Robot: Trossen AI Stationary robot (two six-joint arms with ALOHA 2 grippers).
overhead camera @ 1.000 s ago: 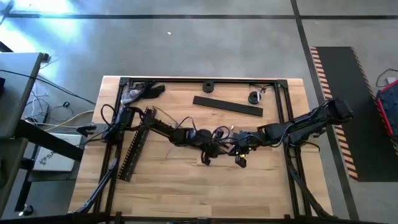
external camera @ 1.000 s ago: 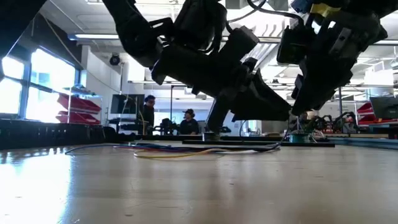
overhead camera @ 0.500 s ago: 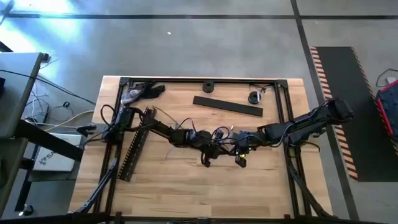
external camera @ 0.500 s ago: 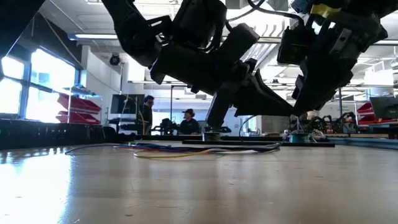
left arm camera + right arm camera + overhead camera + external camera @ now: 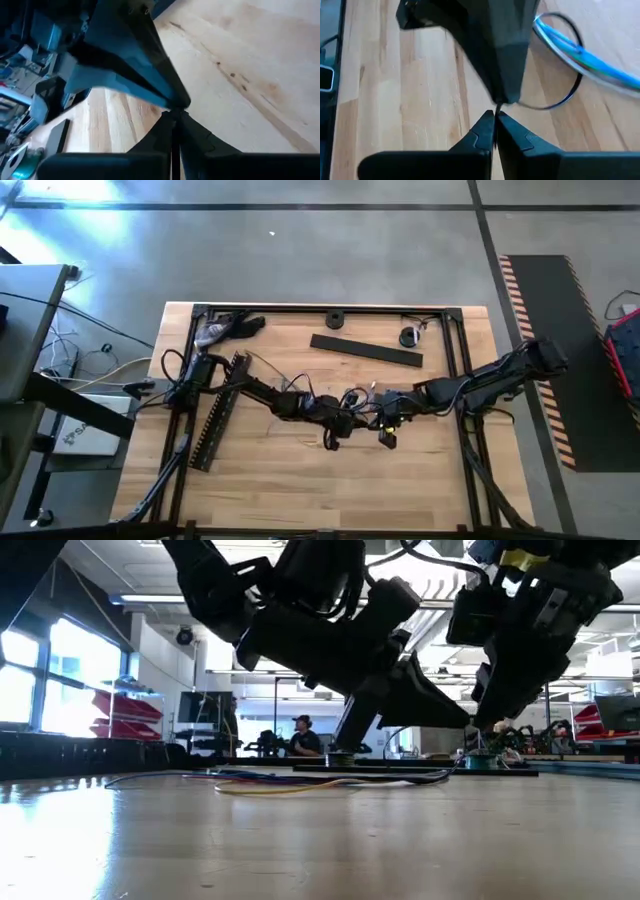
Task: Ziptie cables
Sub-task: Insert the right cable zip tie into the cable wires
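Mid-frame, left gripper (image 5: pixel 343 423) and right gripper (image 5: pixel 385 423) fingers pinch a thin tie; next, pull it tight.

In the high view the cables (image 5: pixel 352 396) near the tabletop's (image 5: pixel 300 480) middle are mostly hidden under both arms and too thin to count. What the left gripper (image 5: pixel 172 111) and right gripper (image 5: pixel 495 116) pinch is too thin to identify. Blur smears the cables in the right wrist view.
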